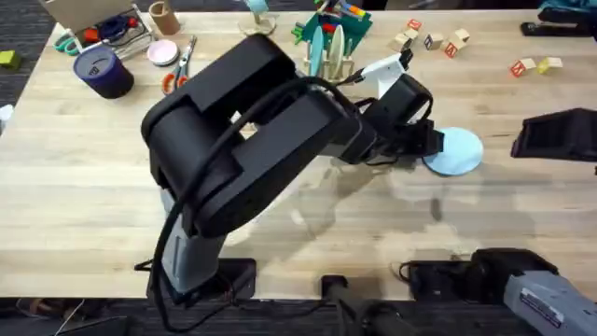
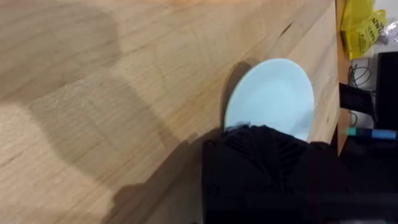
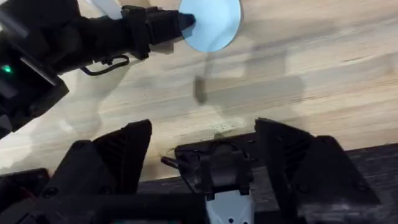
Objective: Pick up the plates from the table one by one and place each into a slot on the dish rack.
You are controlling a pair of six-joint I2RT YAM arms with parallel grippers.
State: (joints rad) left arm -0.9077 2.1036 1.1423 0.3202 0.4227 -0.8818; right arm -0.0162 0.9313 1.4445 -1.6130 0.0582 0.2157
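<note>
So my left arm was stretched way out across the middle of the worktop (image 1: 84, 205), big and dark right under the overhead camera. My left pincer (image 1: 437, 142) was at the near edge of the pale blue plate (image 1: 457, 151), which sat right of centre on the wood. From my left wrist camera, the black finger (image 2: 261, 155) overlapped the rim of that plate (image 2: 273, 96), and the plate's far side looked tipped up a bit with a shadow under it. Honestly I couldn't tell if the pincer was clenched on the rim or just pressed against it, since only one dark finger showed.

My right pincer (image 3: 202, 134) was hanging high above the worktop, about halfway down the right edge in the overhead view. Its two fingers (image 3: 118, 155) were spread wide apart with nothing between them, so it was released. Looking past them I could see the pale blue plate (image 3: 211, 25) well off across the wood, with my left pincer (image 3: 180, 23) touching its edge.

The dish rack (image 1: 331, 63) stood at the back near the middle, just behind my left arm, with a bright cyan plate (image 1: 317, 47) standing upright among its dowels. Right behind it was the green block of colourful toys (image 1: 347, 21). A small pink dish (image 1: 163, 52) lay at the back left, beside a dark blue cup (image 1: 101, 71).
</note>
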